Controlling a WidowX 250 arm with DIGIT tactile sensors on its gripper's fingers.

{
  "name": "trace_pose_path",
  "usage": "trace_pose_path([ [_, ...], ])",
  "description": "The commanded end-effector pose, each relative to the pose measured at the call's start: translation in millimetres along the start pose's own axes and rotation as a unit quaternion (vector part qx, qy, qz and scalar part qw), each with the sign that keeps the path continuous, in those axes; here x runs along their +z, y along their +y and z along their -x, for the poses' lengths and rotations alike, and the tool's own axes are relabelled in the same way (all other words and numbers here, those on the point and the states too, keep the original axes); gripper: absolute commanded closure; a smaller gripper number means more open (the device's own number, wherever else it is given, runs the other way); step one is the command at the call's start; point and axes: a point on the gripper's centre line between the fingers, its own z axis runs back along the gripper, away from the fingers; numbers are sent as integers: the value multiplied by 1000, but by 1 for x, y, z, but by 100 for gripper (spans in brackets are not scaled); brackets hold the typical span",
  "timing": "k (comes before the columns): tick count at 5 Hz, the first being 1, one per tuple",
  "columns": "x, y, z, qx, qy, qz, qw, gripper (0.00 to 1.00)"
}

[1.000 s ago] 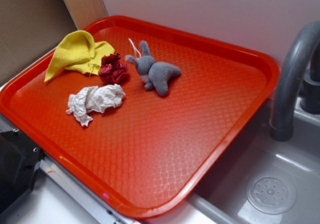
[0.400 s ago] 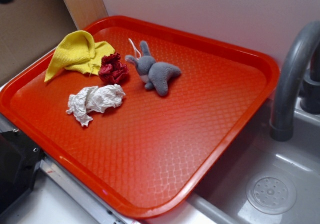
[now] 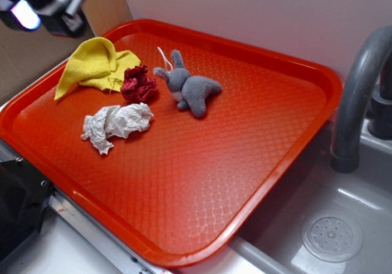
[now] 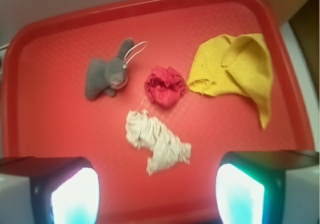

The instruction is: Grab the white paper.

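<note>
The white paper (image 3: 114, 124) is a wrinkly elongated wad lying on the red tray (image 3: 202, 182), left of middle. In the wrist view the white paper (image 4: 156, 141) lies just ahead of my gripper (image 4: 156, 196), whose two fingers stand wide apart with nothing between them. In the exterior view my gripper (image 3: 38, 11) is blurred at the top left corner, high above the tray's far left edge and well apart from the paper.
A dark red wad (image 3: 138, 84), a yellow cloth (image 3: 95, 65) and a grey plush bunny (image 3: 188, 89) lie on the tray behind the paper. A grey faucet (image 3: 358, 96) and sink (image 3: 334, 234) stand at the right. A dark object (image 3: 17, 209) sits at the front left.
My gripper has come into the exterior view at the top left corner; it was barely visible before. The things on the tray have not moved.
</note>
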Motion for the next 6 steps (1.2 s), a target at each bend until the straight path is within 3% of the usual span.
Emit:
trace_pose_path([
  [1,-60,10,-1,-4,59,-27,998,0],
  [2,-91,11,4,-27,86,-60,994,0],
  [3,-115,11,11,-45,111,-74,990,0],
  [5,-134,-3,16,-78,132,-55,987,0],
  [6,-135,-1,14,-74,133,-58,987,100],
])
